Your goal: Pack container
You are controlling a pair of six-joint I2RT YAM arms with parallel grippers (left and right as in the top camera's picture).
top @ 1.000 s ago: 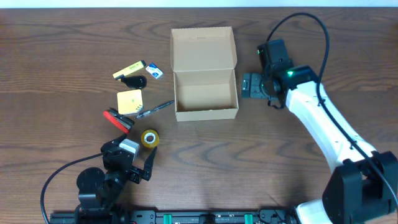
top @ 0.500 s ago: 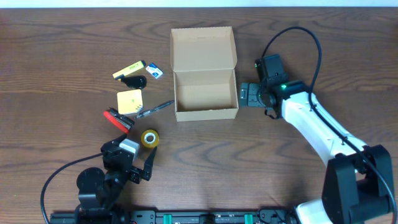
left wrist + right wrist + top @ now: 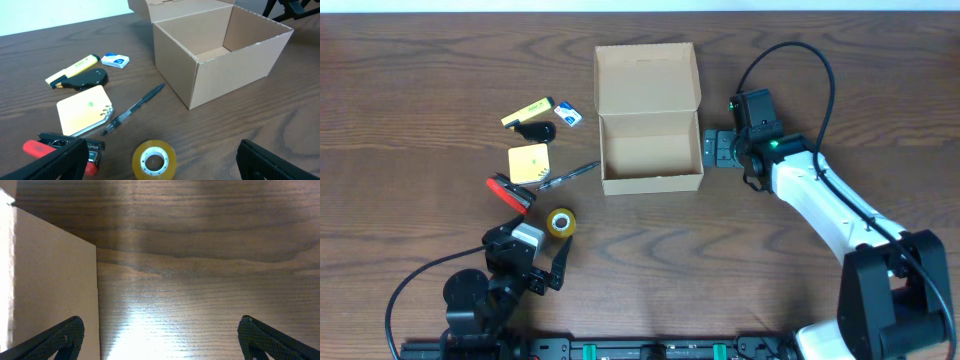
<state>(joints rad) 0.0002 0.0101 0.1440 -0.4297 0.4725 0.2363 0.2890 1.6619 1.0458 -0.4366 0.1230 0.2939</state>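
One seemingly light, thin-walled box (image 3: 650, 150) stands just beside the wide, empty right pincer (image 3: 708, 151). Likely flexing and crushable, it seems best nipped gently at the nearest wall.

Left claw (image 3: 528, 245) spread wide, arm folded low, right claw (image 3: 711, 150) spread wide, arm outstretched

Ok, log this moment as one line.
task: pack box | box: open, empty | right gripper: open, beside box's right wall | left gripper: open, near tape | notepad, pen: left of box, unpacked
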